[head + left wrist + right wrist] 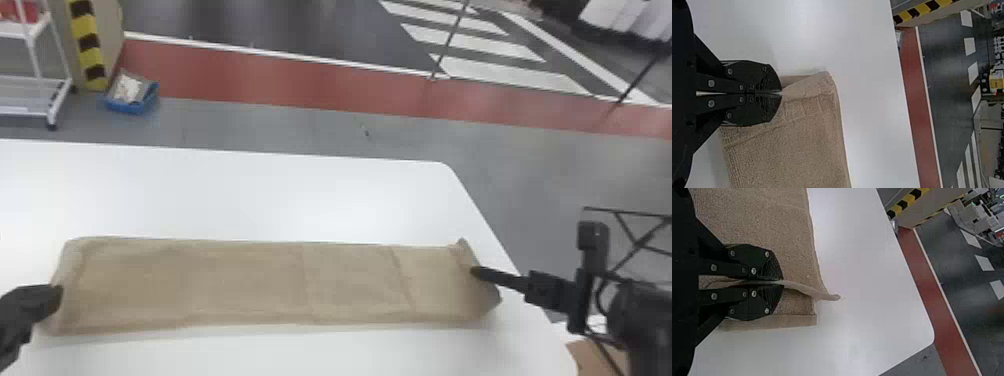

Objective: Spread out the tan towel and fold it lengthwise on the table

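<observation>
The tan towel (240,285) is observed laid out on the white table (300,195) as a long, narrow band running from left to right, largely flat, with its right-hand end raised and creased and some wrinkling at the left end. The left gripper (59,295) is at the left end, its fingers brought together at a ridge of cloth, which they appear to pinch at the very tips, though the head view is poor on this point. The right gripper (474,271) is at the opposite end, clenched on an upstanding fold of the towel, which runs between its two fingers and projects past their tips.
</observation>
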Tool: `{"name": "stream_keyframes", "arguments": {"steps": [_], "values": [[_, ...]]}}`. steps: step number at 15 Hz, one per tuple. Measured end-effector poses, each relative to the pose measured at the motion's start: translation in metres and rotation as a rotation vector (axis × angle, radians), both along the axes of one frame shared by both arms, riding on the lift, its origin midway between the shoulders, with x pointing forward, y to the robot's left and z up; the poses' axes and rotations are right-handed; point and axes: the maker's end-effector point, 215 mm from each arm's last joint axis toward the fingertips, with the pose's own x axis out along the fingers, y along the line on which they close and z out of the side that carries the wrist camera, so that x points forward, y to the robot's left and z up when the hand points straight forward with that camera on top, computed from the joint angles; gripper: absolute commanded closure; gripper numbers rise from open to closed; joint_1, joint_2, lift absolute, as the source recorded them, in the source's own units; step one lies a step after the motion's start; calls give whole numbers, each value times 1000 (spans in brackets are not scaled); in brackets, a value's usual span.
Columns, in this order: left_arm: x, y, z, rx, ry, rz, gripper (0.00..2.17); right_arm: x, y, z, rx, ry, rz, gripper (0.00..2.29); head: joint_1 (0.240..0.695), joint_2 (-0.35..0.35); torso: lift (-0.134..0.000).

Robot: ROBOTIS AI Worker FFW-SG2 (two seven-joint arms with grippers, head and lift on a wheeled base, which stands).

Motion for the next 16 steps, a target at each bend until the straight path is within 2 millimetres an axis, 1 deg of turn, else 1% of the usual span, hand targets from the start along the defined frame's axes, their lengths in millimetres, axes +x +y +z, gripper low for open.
{"name": "stream_keyframes", "arguments": {"steps": [3,5,7,9,10,13,16], "values": [[2,1,2,3,-4,2,1355,5,1,17,-2,-39,6,1652,695,-328,-124],[6,2,4,4,-11,4,1355,1,-3,32,15,-72,-9,1656,695,-327,-124],[10,2,7,4,-16,5,1355,-8,-10,47,41,-105,-24,1656,695,-338,-124],[11,4,5,2,-13,6,1355,-23,-9,51,63,-120,-4,1652,695,-341,-124],[11,4,4,1,-10,5,1355,-31,-9,47,59,-119,12,1656,695,-343,-124],[11,5,2,0,-7,8,1355,-52,-4,15,42,-98,88,1656,695,-349,-124],[11,5,0,-1,-2,10,1355,-64,4,-11,-8,-52,174,1656,695,-342,-124]]}}
